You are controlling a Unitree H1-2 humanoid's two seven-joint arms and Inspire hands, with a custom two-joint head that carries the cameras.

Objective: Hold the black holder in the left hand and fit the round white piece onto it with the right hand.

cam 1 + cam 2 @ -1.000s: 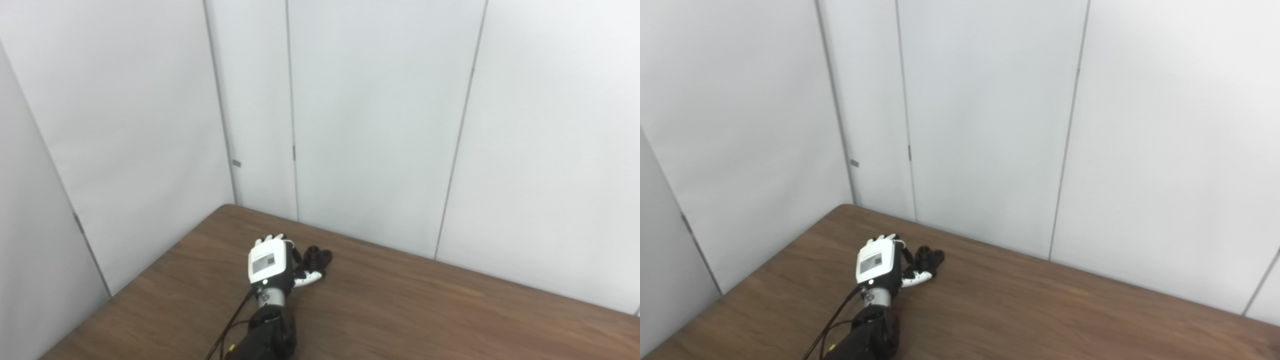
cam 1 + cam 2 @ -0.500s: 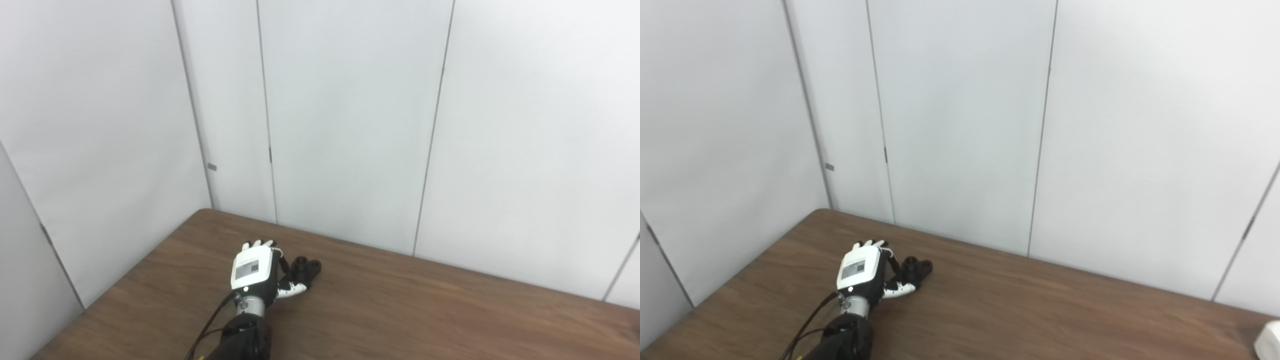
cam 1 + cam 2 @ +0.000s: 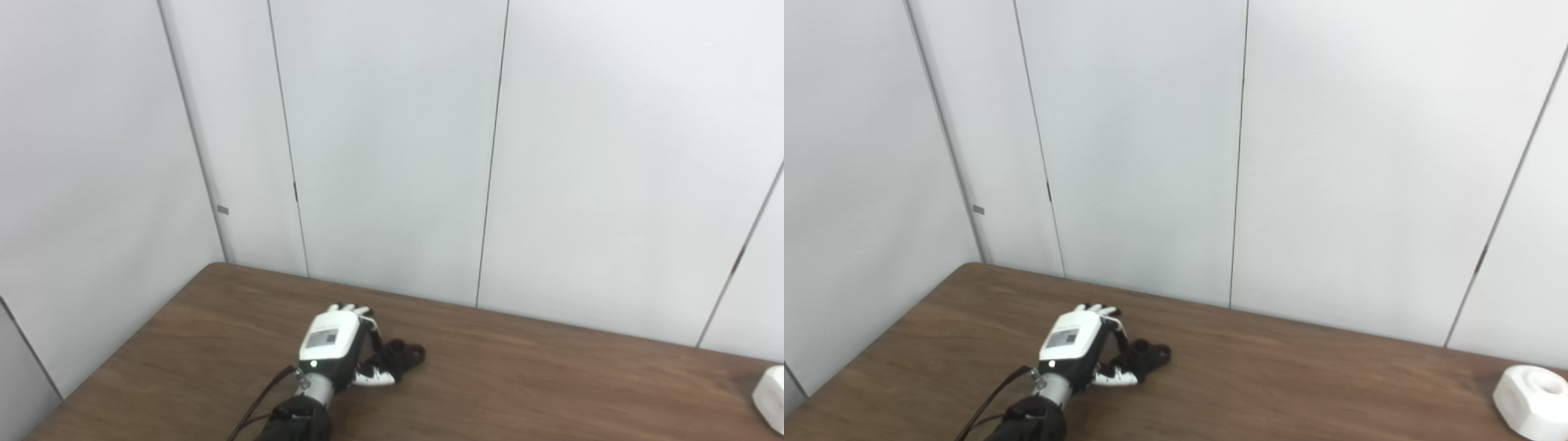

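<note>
The black holder (image 3: 404,356) lies on the brown table (image 3: 551,380), left of the middle. My left hand (image 3: 335,344) rests on the table with its white back up. Its fingers point toward the back, the side of the hand is at the holder's left end and its thumb (image 3: 375,380) presses in from the near side, so the hand is shut on the holder (image 3: 1150,355). Far off at the table's right edge sits the round white piece (image 3: 1534,401), with a hole in its top; the left eye view cuts it off. My right hand is out of view.
White wall panels (image 3: 392,153) close in the table at the back and the left. A wide stretch of bare wood separates the holder from the white piece. A black cable (image 3: 260,404) runs along my left forearm.
The camera has swung to the right, bringing the white piece into view. My left hand has turned a little clockwise and the holder has turned with it.
</note>
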